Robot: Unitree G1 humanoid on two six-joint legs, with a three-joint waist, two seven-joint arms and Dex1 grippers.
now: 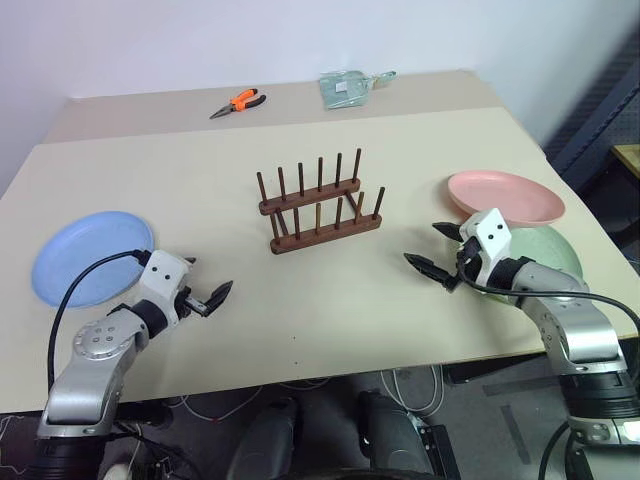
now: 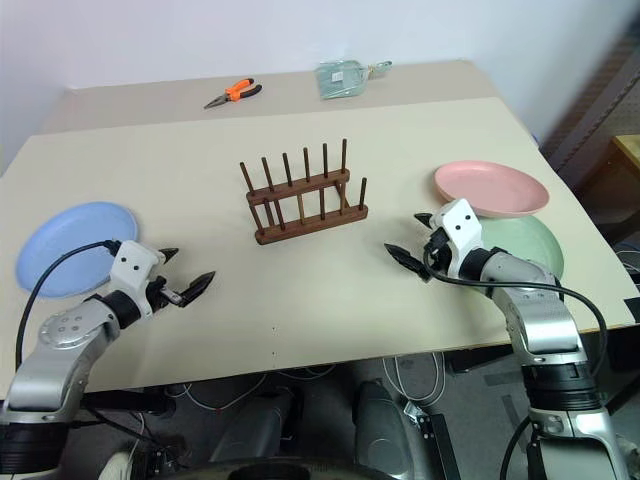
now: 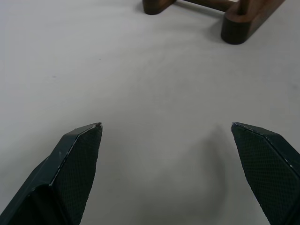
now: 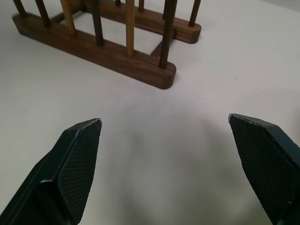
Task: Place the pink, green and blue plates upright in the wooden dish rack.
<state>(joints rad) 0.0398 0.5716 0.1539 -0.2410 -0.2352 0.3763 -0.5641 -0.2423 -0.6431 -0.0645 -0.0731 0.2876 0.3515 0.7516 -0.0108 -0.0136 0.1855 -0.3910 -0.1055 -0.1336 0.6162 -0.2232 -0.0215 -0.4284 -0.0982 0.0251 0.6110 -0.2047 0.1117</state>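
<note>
I see the rack empty at mid desk, blue plate flat by the left edge, pink plate overlapping the green plate by the right edge, left gripper and right gripper both with jaws spread wide, holding nothing, pliers near the far edge.

My right arm covers the near part of the green plate, and the pink plate overlaps its far rim. The clear packet at the counter's far edge is too small to identify. In my left wrist view the rack is cut off by the edge, only two rail ends showing. In my right wrist view its peg tops are cut off too.
</note>
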